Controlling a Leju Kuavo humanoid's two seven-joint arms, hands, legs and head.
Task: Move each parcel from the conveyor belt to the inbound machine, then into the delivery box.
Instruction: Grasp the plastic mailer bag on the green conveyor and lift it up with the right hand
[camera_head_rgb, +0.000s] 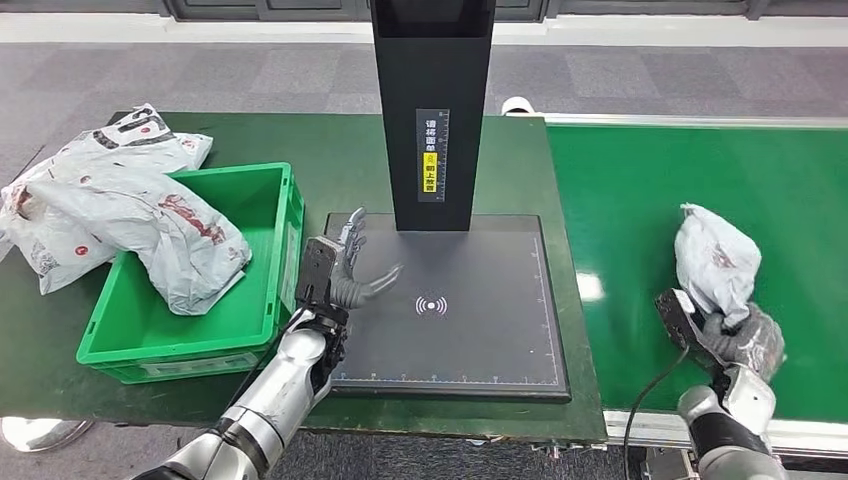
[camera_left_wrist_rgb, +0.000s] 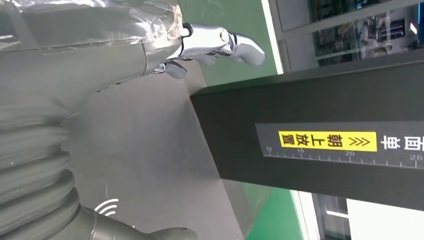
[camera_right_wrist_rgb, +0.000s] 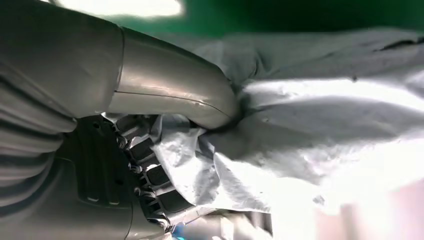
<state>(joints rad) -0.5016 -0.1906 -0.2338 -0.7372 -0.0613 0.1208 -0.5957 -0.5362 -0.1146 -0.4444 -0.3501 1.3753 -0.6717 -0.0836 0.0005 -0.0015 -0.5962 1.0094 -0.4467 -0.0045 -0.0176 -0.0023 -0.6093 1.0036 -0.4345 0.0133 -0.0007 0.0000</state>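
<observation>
Right hand (camera_head_rgb: 722, 338) gripping grey parcel (camera_head_rgb: 714, 258) on conveyor belt (camera_head_rgb: 650, 200), at 3 o'clock of black scanner plate (camera_head_rgb: 480, 340). Left hand (camera_head_rgb: 340, 270) spread, holding nothing, over plate's 9 o'clock edge beside green box (camera_head_rgb: 285, 240) with bagged parcels (camera_head_rgb: 150, 220). Black post (camera_head_rgb: 432, 110) upright at 12.

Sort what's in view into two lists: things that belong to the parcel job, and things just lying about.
Belongs to the job:
- grey parcel gripped by the right hand
- green conveyor belt
- inbound machine's scan plate and black post
- green delivery box holding a white parcel
- left hand, empty, over the plate

Lying about:
- white parcels heaped beside the box
</observation>
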